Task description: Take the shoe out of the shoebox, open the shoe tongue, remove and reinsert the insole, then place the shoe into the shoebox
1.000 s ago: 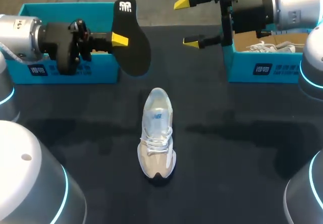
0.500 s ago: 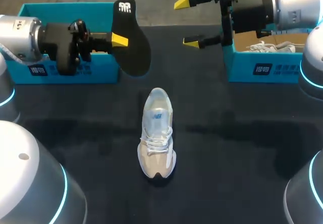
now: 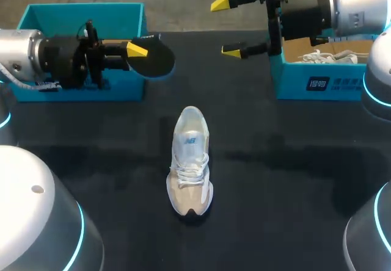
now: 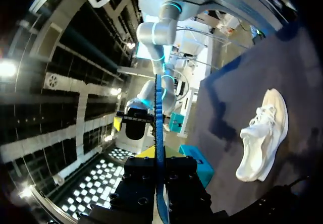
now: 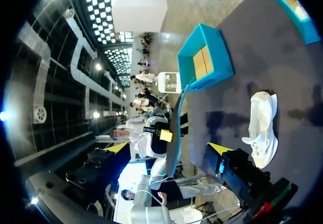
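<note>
Head view: the insole [image 3: 156, 63] is clamped in the left pincer [image 3: 135, 50]; the right pincer [image 3: 226, 27] is spread wide, empty; the shoe [image 3: 190, 161] is laid on the surface [image 3: 293, 173].

A white printed label [image 3: 319, 84] fronts the right shoebox [image 3: 293, 85], illegible.

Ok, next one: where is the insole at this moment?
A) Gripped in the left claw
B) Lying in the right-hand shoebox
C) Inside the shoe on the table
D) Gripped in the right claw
A: the insole is pinched in the left claw above the table, while the right claw hangs open and empty and the shoe lies on the table on its own.
</note>
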### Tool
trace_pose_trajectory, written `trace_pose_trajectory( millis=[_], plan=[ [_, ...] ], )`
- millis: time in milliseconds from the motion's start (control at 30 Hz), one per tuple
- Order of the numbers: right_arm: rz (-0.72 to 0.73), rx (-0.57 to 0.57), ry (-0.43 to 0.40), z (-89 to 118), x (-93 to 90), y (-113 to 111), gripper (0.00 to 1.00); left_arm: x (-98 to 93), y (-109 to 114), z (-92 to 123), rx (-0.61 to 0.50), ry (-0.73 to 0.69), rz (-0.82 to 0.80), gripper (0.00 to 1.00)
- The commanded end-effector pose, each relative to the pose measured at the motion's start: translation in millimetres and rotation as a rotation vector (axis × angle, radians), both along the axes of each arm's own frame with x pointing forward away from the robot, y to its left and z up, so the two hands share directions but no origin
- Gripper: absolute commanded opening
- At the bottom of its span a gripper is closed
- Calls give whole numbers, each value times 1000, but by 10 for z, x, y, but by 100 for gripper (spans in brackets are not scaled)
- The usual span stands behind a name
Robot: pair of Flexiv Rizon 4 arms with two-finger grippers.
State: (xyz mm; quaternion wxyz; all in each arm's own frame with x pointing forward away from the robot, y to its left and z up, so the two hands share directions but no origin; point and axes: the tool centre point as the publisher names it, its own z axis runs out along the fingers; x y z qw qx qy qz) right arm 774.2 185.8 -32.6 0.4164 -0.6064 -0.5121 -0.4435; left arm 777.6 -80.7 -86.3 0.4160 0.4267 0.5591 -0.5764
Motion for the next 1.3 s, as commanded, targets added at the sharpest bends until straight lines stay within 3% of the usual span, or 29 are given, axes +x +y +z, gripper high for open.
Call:
trace_pose_trajectory(
  millis=[33,333,400,433,900,1300],
  plan=[
    [0,-2,1,-2,11,25,100,1,8,89,-89,644,55,0],
    [0,-2,1,-2,11,25,100,64,-16,97,-115,1166,56,0],
    [0,-2,1,-2,11,25,100,77,-10,100,-93,1164,72,0],
    [0,-2,1,-2,11,25,100,81,-8,109,-56,1038,98,0],
    [0,-2,1,-2,11,25,100,81,-8,109,-56,1038,98,0],
    [0,-2,1,-2,11,25,100,92,-58,64,-113,1627,-77,0]
  ],
)
